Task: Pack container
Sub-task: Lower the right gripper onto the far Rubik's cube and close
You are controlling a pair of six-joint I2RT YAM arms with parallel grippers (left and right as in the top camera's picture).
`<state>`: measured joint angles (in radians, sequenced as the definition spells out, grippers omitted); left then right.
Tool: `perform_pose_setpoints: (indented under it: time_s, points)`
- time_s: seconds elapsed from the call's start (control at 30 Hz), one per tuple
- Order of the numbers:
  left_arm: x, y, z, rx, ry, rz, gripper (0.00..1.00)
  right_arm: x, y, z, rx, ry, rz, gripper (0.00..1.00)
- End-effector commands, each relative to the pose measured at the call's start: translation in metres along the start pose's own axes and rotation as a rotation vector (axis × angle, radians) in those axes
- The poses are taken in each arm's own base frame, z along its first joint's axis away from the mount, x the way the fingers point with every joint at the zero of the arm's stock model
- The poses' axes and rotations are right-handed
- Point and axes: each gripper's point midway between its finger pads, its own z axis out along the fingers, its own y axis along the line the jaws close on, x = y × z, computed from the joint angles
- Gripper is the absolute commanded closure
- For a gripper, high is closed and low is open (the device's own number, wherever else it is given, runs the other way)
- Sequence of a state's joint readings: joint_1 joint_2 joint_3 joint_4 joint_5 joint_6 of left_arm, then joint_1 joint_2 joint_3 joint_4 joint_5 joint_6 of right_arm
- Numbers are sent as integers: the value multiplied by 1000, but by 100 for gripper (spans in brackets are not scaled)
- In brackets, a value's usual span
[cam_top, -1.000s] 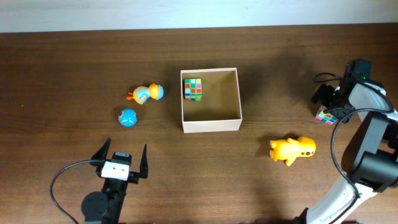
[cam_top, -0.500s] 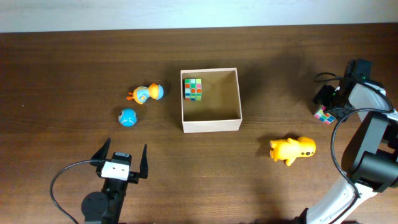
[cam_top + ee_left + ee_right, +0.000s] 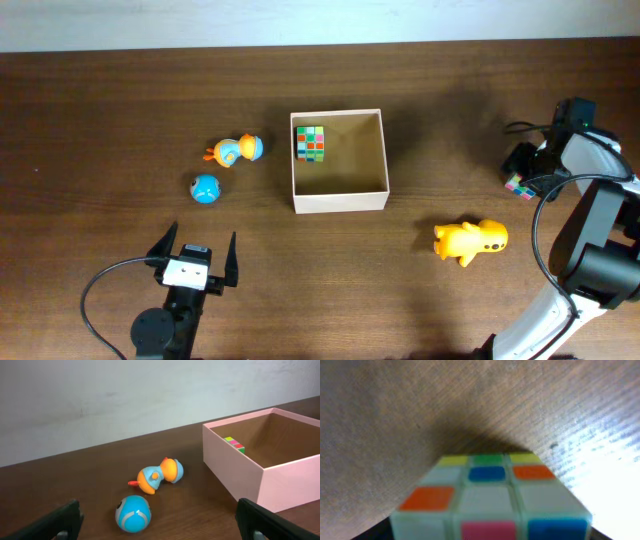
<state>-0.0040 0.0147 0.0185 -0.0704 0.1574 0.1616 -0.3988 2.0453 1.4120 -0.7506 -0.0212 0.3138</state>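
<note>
1. the container (image 3: 338, 201) sits mid-table (image 3: 100, 100), with one colour cube (image 3: 311, 143) in its upper-left corner. a yellow toy (image 3: 470, 241), a blue ball (image 3: 205, 188), an orange-blue toy (image 3: 238, 150) and a second cube (image 3: 519, 185) lie outside, so i judge packing is early.
2. the right pincer (image 3: 524, 170) is over the second cube at the right edge of the overhead frame. the lower middle of the wrist view is filled by that cube (image 3: 490, 495) and shows only a bit of the fingers, so i cannot tell whether it is gripped.
3. risk: if the pads land on the cube's edges rather than its flat faces, the slick plastic could twist out or skid away.
4. risk: a low carry could clip the container's thin right wall and shove the light box.
5. the left pincer (image 3: 198, 245) stands wide and empty at lower left, well apart from the ball. i see no hazard there.
</note>
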Motion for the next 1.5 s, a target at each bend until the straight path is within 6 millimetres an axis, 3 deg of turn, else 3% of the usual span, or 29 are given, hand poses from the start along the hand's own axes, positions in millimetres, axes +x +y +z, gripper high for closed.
perform_pose_setpoints:
  time_s: [0.0,0.3,0.47,1.13,1.47]
  points:
    - [2,2,0,-9,-1,13,1,-14,4,-15,-6,-23,5,28]
    - [2,2,0,-9,-1,13,1,-30,20,-58,-67,-39,-62,28]
    - [2,2,0,-10,-1,13,1,-33,22,-70,-66,-36,-72,28]
    - [2,2,0,-9,-1,13,1,-18,2,-55,31,12,10,28]
    - [2,2,0,-9,-1,13,1,-12,-1,-26,49,68,7,27]
